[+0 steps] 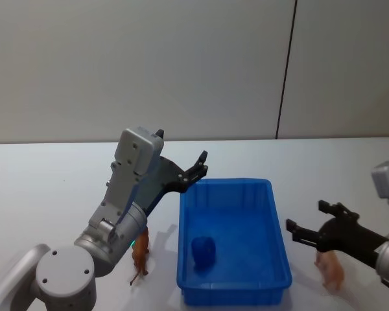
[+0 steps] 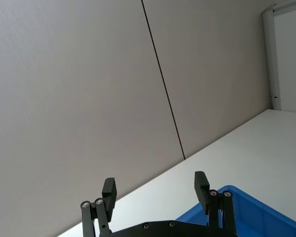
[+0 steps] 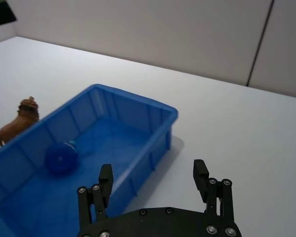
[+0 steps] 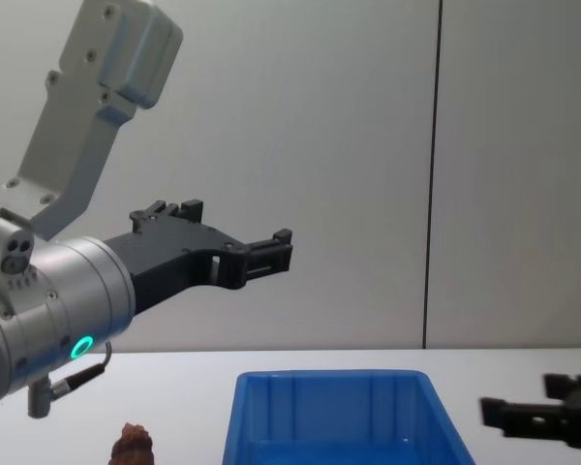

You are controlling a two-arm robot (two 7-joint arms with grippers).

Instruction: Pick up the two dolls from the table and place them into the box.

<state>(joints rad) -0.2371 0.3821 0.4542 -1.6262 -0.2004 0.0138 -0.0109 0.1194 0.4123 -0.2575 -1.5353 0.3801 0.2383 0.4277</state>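
The blue box [image 1: 272, 214] stands on the white table [image 1: 52, 181], with a small round dark blue object [image 1: 203, 251] inside it. The reddish-brown doll [image 1: 141, 258] stands just left of the box, partly hidden behind my left arm; it also shows in the right wrist view [image 3: 18, 123] and the chest view [image 4: 134, 447]. The pale peach-pink doll [image 1: 330, 271] stands right of the box, below my right gripper [image 1: 306, 217], which is open and empty. My left gripper [image 1: 198, 170] is raised above the box's far left corner, open and empty.
A grey wall with a dark vertical seam [image 1: 285, 71] rises behind the table. Bare tabletop lies beyond the box and to both sides. The box rim [image 3: 158, 104] lies close before my right gripper [image 3: 153, 170].
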